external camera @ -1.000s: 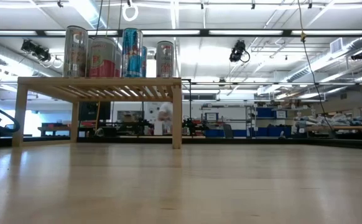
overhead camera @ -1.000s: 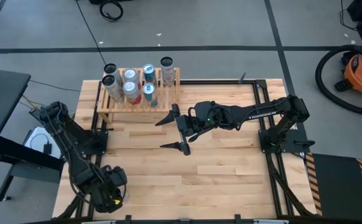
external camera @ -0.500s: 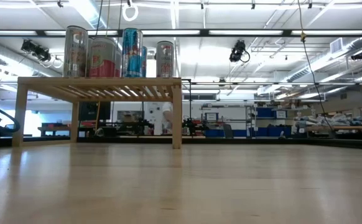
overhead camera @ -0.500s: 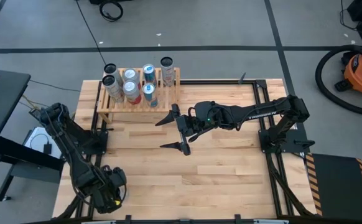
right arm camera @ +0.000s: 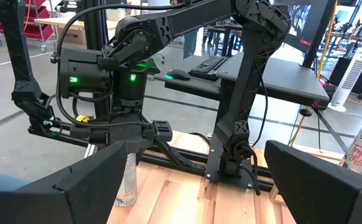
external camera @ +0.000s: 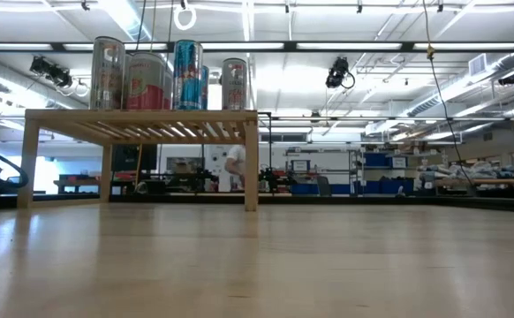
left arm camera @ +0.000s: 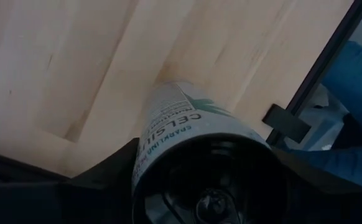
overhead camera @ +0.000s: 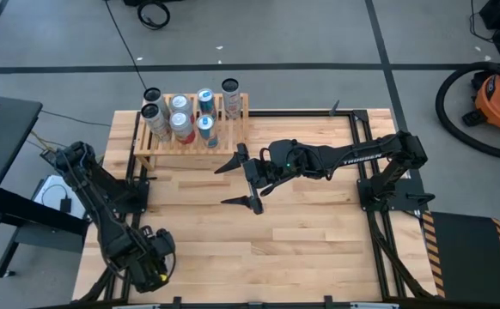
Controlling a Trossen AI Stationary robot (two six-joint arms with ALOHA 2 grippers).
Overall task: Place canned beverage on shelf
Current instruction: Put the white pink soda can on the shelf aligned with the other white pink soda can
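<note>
Near the table's front-left corner, the left end effector (overhead camera: 149,264) clasps an upright can (left arm camera: 187,134).

robotics lab or workshop hall: grey concrete floor with dark taped lines (overhead camera: 379,39), orange shop vacuum with black hose (overhead camera: 499,99), long ceiling strip lights (external camera: 345,46), distant shelving with blue bins (external camera: 385,161), black desk with keyboard and mouse (right arm camera: 231,67).

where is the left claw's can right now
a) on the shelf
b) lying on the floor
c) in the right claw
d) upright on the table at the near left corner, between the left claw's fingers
d: the can stands on the table inside the left claw; the right claw is open and empty.
</note>
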